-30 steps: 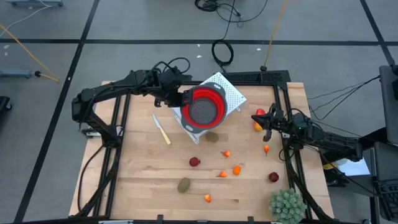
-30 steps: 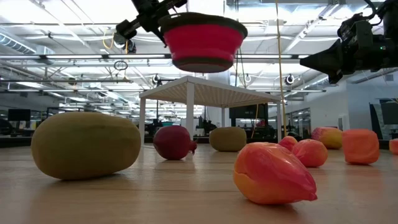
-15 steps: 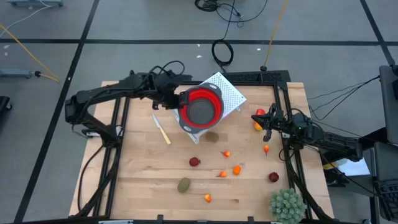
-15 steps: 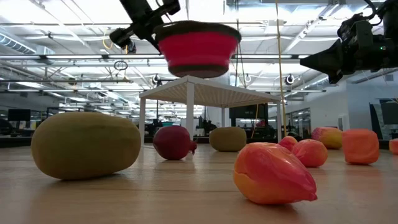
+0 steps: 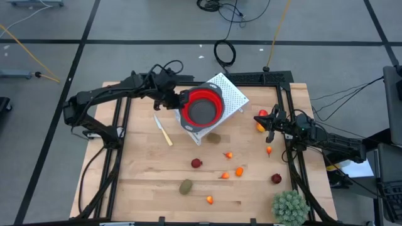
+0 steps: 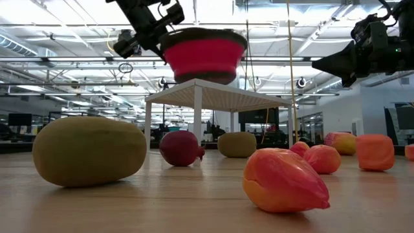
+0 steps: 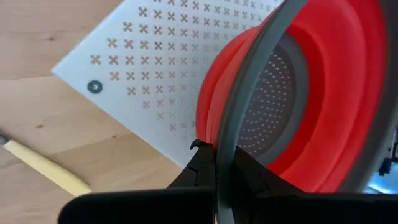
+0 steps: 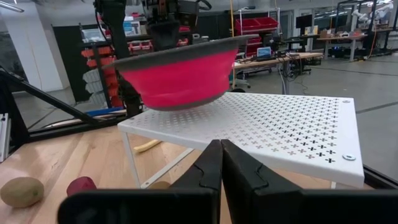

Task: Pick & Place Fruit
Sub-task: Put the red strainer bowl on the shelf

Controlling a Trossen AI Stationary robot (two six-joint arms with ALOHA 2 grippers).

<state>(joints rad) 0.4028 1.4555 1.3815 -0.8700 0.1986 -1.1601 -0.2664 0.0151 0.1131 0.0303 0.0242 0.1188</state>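
A: So, which step?
B: Setup. Left claw (image 5: 178, 100) pinching red bowl (image 5: 202, 108) rim, held above white rack (image 5: 233, 95). Right claw (image 5: 269, 129) pressed together, empty, near worktop (image 5: 144, 176) edge.
A: Fruit (image 5: 226, 175)?
B: Scattered on worktop. Next prob: bowl down level.

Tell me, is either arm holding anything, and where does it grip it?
The left pincer holds the red bowl by its grey rim, above the white perforated stand. The right pincer is shut on nothing.

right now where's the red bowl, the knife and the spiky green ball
red bowl (image 5: 202, 112), high view, grey perforated bottom inside it
knife (image 5: 164, 132), high view, middle of its length
spiky green ball (image 5: 289, 207), high view, its centre
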